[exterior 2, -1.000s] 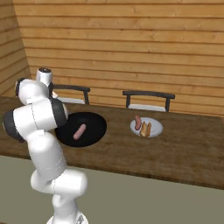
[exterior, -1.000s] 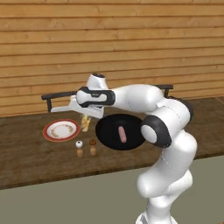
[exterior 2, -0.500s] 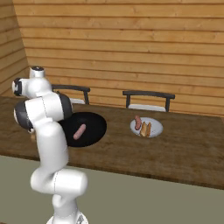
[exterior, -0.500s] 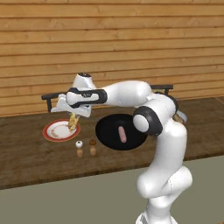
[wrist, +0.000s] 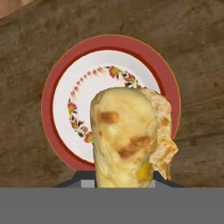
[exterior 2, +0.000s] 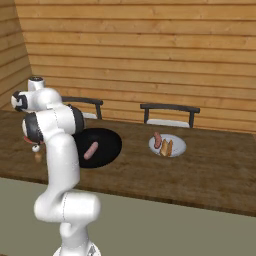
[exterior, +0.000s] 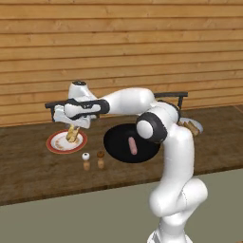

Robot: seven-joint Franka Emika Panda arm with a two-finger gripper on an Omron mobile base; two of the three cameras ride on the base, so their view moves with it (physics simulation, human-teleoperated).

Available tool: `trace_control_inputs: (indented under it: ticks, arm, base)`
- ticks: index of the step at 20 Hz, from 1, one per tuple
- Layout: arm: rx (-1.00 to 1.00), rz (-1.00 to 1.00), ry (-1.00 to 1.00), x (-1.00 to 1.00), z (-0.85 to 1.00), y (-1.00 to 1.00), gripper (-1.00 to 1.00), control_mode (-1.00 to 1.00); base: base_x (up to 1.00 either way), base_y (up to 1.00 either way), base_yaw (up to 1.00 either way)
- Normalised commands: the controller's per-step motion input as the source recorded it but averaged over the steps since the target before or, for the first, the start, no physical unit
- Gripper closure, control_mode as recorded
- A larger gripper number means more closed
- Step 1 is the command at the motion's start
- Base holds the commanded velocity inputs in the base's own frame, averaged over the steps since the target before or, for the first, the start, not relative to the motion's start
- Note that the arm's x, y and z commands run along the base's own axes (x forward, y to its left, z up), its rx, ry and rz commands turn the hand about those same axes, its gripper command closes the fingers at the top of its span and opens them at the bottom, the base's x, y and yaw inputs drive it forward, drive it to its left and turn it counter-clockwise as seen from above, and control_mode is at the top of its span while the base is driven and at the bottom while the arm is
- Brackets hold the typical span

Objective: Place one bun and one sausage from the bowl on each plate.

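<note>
Gripper pinching bun has swung left from beside the bowl to hang over the red-rimmed plate; sausage remains in bowl, release looks next.

Pincer tips behind bun

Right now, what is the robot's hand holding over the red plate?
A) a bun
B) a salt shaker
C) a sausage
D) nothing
A: the gripper is shut on the golden-brown bun, which hangs over the red-rimmed plate; a sausage lies in the black bowl.
</note>
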Motion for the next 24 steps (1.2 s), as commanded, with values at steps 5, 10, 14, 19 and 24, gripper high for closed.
trace_control_inputs:
  ticks: [5,10,14,19,24]
  arm:
    - [-0.04,0.0,0.01,0.2,-0.2,0.2,1.0,-1.0]
    - [-0.04,0.0,0.0,0.25,-0.33,0.04,1.0,-1.0]
    - [-0.03,0.0,0.0,0.19,-0.36,0.01,1.0,-1.0]
    - [-0.02,0.0,0.0,0.21,-0.18,0.14,1.0,-1.0]
    - [0.0,0.0,0.0,0.25,0.0,0.27,-1.0,-1.0]
  base:
    - [0.0,0.0,0.0]
    - [0.0,0.0,0.0]
    - [0.0,0.0,0.0]
    - [0.0,0.0,0.0]
    - [0.0,0.0,0.0]
